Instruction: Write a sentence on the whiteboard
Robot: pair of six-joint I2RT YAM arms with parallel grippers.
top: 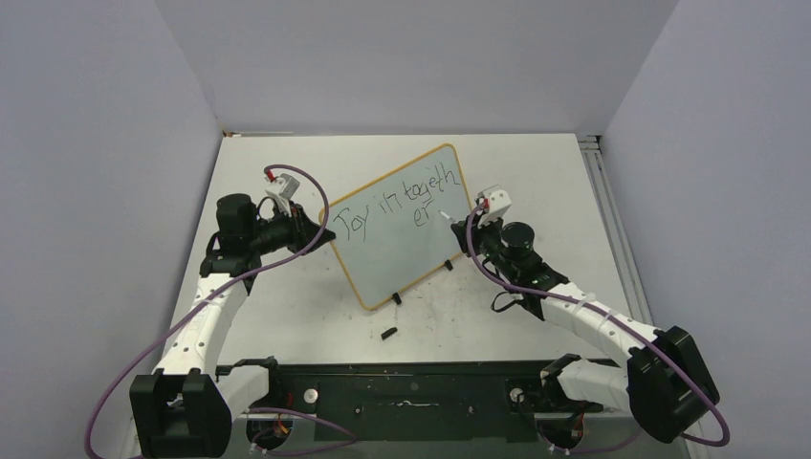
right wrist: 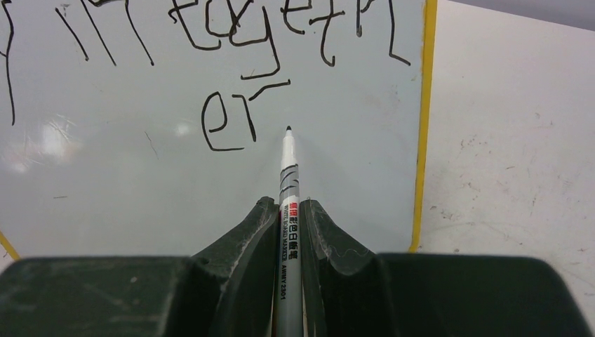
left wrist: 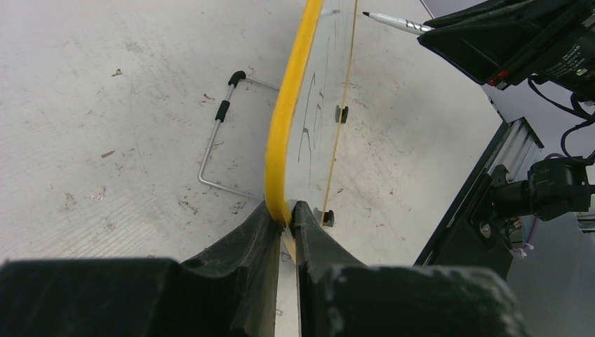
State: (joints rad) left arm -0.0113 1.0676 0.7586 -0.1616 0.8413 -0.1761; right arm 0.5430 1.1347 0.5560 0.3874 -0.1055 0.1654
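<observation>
The whiteboard (top: 402,229) stands tilted on the table, yellow-framed with two black clip feet. The sentence (top: 402,203) on it reads "Joy in togeth" with "er" below; its letters also show in the right wrist view (right wrist: 231,119). My left gripper (top: 320,232) is shut on the whiteboard's left edge, the yellow frame (left wrist: 284,140) pinched between the jaws (left wrist: 289,214). My right gripper (top: 469,222) is shut on a white marker (right wrist: 289,182). The marker's black tip (right wrist: 288,129) is just off the board, just right of "er". The marker also shows in the left wrist view (left wrist: 396,23).
A small black cap (top: 387,334) lies on the table in front of the board. A bent wire stand (left wrist: 217,133) lies behind the board. A black base rail (top: 411,392) runs along the near edge. Grey walls enclose the table; a metal rail (top: 612,210) runs along the right side.
</observation>
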